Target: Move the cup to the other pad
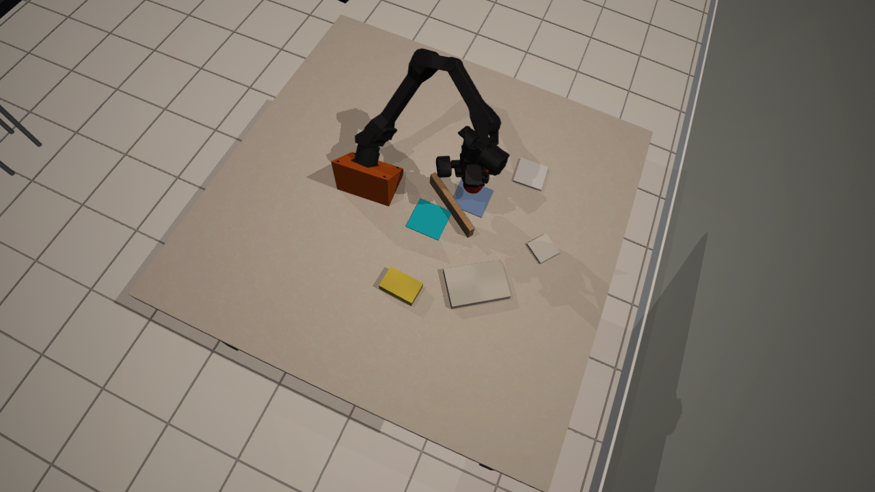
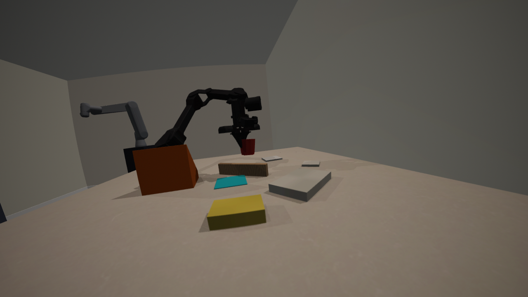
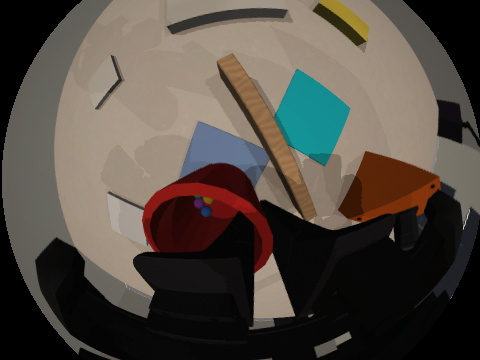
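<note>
The red cup is held in the air above the blue pad, about upright. Several coloured marbles lie inside it. My gripper is shut on the cup's wall, with one finger inside the cup and one outside. In the top view the fingertips are hidden by the arm. The teal pad lies on the other side of the wooden bar, with nothing on it.
A wooden bar stands between the two pads. A yellow block, a large grey slab and two small pale tiles lie around. The orange base block carries the arm.
</note>
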{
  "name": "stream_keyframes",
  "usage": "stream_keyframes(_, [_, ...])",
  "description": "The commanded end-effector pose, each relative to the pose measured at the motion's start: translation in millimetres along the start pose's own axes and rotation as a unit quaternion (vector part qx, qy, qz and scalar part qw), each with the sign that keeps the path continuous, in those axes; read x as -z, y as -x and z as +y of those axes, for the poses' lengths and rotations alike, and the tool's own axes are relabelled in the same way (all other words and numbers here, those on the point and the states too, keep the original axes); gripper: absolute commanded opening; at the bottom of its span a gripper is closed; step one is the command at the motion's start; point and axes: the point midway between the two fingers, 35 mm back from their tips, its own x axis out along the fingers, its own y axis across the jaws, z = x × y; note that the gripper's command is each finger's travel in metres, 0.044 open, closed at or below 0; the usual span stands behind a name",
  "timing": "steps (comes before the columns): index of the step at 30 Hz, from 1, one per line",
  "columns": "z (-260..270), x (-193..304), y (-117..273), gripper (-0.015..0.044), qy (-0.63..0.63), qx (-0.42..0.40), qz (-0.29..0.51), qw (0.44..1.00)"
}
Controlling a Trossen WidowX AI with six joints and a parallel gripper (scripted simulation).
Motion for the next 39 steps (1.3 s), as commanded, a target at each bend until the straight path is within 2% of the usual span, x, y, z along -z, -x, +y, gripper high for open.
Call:
stream_keyframes(1, [-4, -2, 0, 0.0, 0.001, 0.0, -0.001, 1.0])
stream_keyframes(39, [-96, -49, 6, 0.0, 0.003, 0.003, -0.004, 1.0])
